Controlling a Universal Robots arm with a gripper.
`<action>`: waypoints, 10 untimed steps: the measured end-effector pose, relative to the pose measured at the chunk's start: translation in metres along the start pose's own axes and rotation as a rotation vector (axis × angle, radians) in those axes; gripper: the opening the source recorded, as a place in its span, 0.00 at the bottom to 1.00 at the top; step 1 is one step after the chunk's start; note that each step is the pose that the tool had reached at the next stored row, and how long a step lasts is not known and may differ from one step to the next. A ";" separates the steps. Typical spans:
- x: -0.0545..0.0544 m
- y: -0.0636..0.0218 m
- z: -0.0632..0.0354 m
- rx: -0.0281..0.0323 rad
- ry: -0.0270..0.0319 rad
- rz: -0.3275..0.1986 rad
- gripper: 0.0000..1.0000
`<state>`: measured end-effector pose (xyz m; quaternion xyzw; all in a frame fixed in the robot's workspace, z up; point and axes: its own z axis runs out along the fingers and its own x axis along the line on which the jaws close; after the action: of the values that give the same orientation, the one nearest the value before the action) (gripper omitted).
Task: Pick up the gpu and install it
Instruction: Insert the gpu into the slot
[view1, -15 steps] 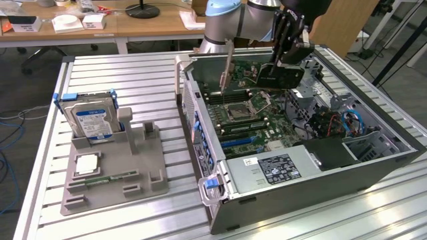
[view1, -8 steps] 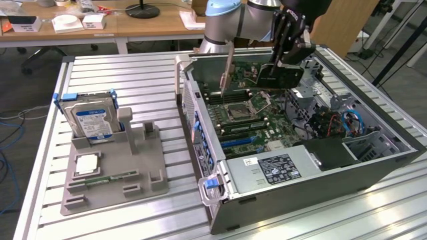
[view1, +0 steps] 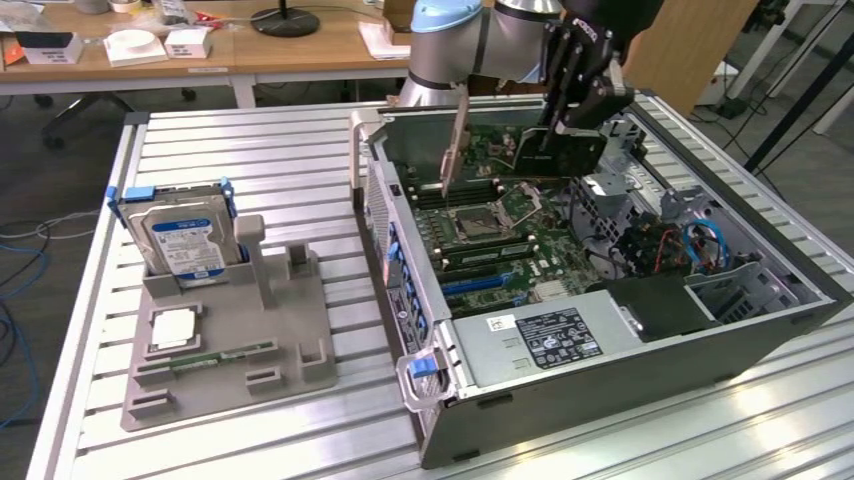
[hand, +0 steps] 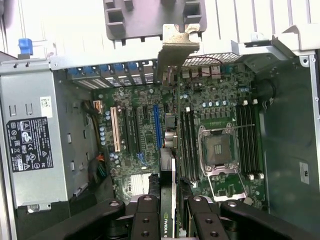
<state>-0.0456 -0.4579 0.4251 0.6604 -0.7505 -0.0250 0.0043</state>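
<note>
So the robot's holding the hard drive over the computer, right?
No, the gripper holds the gpu over the computer, as the wrist view shows; the hard drive stands in the gray rack beside it.

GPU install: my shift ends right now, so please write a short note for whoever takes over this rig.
Grip: the gripper is shut on the gpu.
Where: the gpu hangs on edge over the motherboard, above the open case, with its metal bracket toward the port wall.
Done: the gpu is picked up and in the grip above the board.
Left: it is not yet seated in any of the slots.
</note>
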 end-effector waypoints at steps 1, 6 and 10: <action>0.000 0.0000 0.0000 -0.0002 0.0003 -0.005 0.26; 0.000 0.0000 0.0000 -0.0009 0.0015 -0.032 0.26; 0.000 0.0000 0.0000 -0.0015 0.0024 -0.054 0.26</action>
<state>-0.0456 -0.4579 0.4251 0.6806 -0.7322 -0.0249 0.0051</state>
